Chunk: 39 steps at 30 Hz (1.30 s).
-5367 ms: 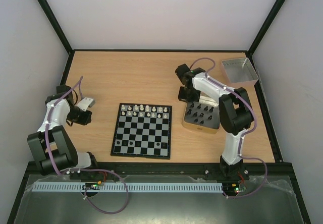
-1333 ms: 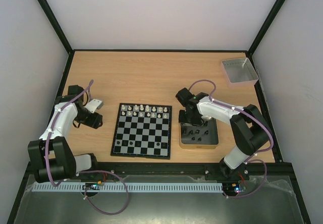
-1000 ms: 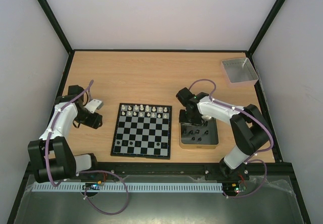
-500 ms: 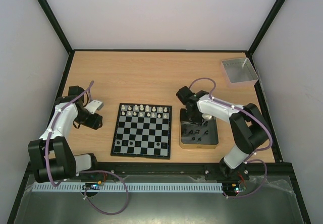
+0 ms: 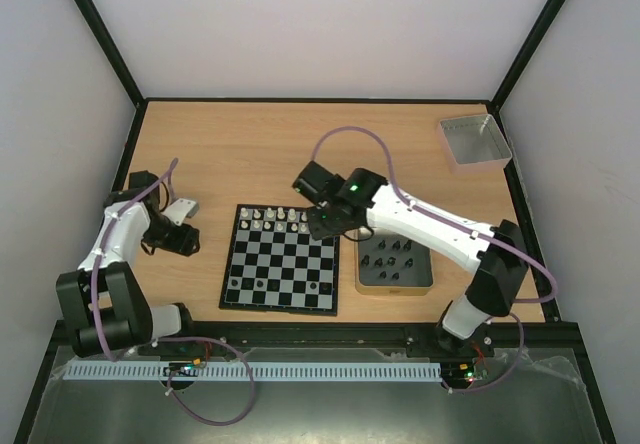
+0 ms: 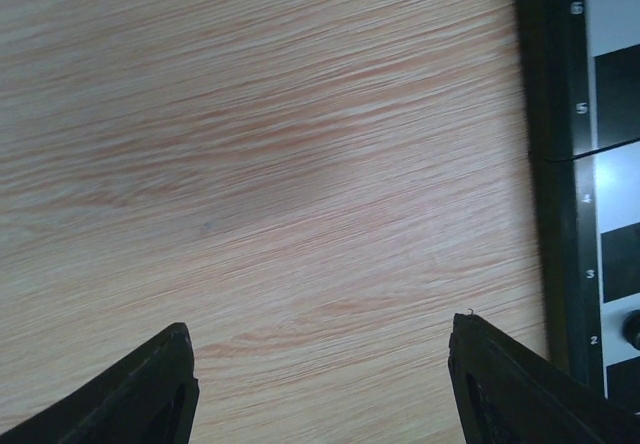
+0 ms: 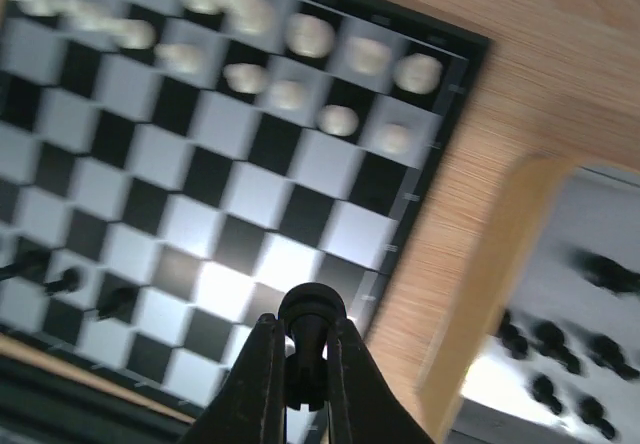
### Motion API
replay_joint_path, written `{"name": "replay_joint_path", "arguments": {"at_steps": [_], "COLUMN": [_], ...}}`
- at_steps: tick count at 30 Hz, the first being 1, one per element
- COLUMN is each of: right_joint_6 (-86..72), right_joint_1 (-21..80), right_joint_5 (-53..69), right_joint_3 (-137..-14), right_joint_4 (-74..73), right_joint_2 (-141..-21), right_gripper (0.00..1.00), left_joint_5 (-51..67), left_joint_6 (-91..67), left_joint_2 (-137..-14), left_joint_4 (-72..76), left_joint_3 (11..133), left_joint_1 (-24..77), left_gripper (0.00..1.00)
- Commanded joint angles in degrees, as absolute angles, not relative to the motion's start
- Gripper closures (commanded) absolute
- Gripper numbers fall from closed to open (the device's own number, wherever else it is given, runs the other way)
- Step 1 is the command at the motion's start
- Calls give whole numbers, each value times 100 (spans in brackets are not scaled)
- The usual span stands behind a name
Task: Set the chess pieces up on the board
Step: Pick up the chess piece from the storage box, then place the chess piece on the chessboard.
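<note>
The board (image 5: 285,269) lies at the table's middle, with white chess pieces (image 5: 285,222) along its two far rows and several black ones (image 5: 262,284) near its front edge. My right gripper (image 5: 320,224) hovers over the board's right far part, shut on a black chess piece (image 7: 312,309) that stands upright between its fingers (image 7: 258,364). Under it the wrist view shows the board (image 7: 250,194), white pieces (image 7: 300,34) and black pieces (image 7: 60,284). My left gripper (image 5: 192,236) rests left of the board, open over bare wood (image 6: 320,329), beside the board's edge (image 6: 560,164).
A shallow metal tin (image 5: 395,286) right of the board holds several black pieces (image 5: 395,254); its wall (image 7: 480,294) shows in the right wrist view. A grey tray (image 5: 475,141) sits at the back right corner. Black frame rails border the table.
My right gripper closed on a black piece in the tin, rose and swung left over the board's right side. The left arm barely moved.
</note>
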State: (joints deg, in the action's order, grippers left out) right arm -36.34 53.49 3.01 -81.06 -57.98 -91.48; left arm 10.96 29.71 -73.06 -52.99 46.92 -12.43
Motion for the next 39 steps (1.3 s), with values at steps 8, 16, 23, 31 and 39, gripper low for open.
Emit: {"name": "replay_joint_path", "arguments": {"at_steps": [8, 16, 23, 31, 39], "right_joint_6": [-2928, -2856, -2901, -3198, -3348], "right_joint_1": [7030, 7259, 7665, 7778, 7787], "right_joint_5": [457, 739, 638, 660, 818], "right_joint_3": [-10758, -11473, -11944, -12315, -12403], "right_joint_4": [-6644, -6622, -6716, -6626, -6474], "right_joint_2": [-11270, -11985, -12473, -12958, -13275], "right_gripper": [98, 98, 98, 98, 98], "left_joint_5": [1602, 1868, 1955, 2028, 2037], "left_joint_6": [3205, 3499, 3548, 3630, 3762], "left_joint_2": [-8001, -8278, -8146, -7937, -7825], "left_joint_4": [-5409, -5495, -5454, -5512, -5572], "left_joint_3": [5325, 5518, 5282, 5160, 5054], "left_joint_1": [-2858, -3759, -3812, -3814, -3814], "left_gripper": [28, 27, 26, 26, 26]}}
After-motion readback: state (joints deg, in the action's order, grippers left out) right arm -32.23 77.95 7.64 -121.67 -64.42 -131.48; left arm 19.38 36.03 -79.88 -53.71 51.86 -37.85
